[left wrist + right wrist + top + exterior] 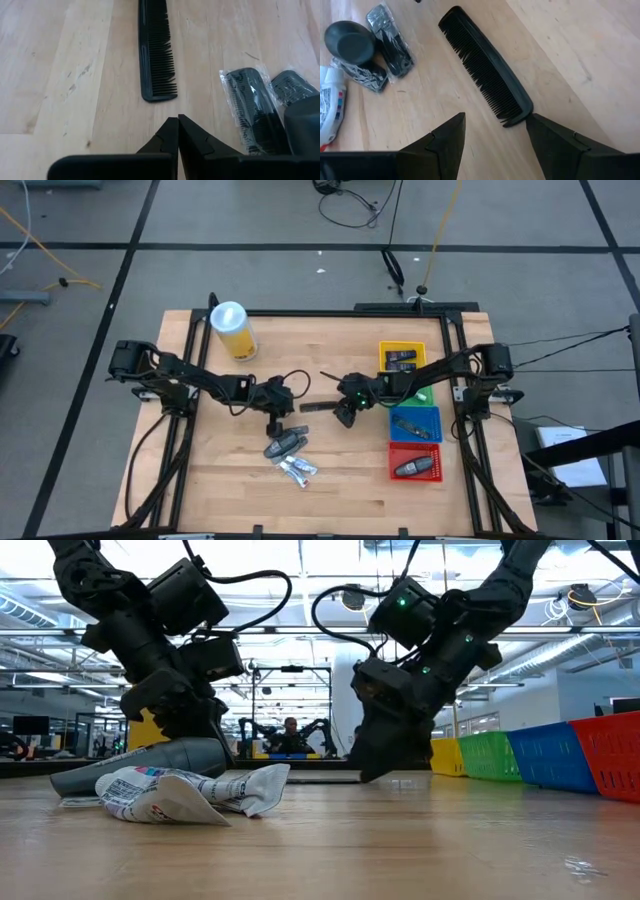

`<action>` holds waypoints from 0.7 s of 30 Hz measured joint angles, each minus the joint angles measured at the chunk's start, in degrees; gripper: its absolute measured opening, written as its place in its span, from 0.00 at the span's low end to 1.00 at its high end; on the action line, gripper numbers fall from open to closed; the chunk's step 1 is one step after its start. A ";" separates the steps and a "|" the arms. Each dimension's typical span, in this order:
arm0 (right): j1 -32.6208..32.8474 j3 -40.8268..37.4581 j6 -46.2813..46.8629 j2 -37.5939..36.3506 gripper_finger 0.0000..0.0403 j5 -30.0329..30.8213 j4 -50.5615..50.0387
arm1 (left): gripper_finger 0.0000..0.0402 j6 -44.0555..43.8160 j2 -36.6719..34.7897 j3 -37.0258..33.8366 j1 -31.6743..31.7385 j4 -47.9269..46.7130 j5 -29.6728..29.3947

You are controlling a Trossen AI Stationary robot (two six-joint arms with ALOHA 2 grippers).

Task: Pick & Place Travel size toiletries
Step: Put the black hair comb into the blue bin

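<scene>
left gripper (272, 423): closed, empty, low over desk (330, 480) beside comb (318, 407) | right gripper (345, 416): wide, tilted down at comb end

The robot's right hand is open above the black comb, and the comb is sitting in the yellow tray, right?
Not quite. The right hand is open above the black comb, but the comb lies on the bare wooden table, not in the yellow tray. The right wrist view shows it.

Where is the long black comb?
In the high view, the long black plastic comb lies flat mid-table between the shut left end effector and the open right end effector, above the toiletry pile.
</scene>
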 joint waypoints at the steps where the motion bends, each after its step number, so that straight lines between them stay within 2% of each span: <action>1: 0.00 0.00 0.00 0.01 0.52 0.03 0.35 | 0.02 -0.01 0.00 0.01 0.00 0.00 0.00; 4: 0.10 0.00 -1.13 0.07 0.52 0.22 1.06 | 0.01 -0.02 0.00 0.03 0.00 0.00 0.00; 7: 1.07 0.00 -6.31 0.07 0.53 4.05 1.40 | 0.01 -0.10 0.00 0.03 0.00 0.00 0.00; 16: 2.70 0.00 -20.47 0.04 0.67 10.57 3.07 | 0.00 0.51 -0.02 0.05 0.04 0.02 0.00; 21: 2.60 -0.02 -29.04 0.56 0.71 10.51 4.07 | 0.03 0.45 -0.02 0.05 0.04 0.04 -0.02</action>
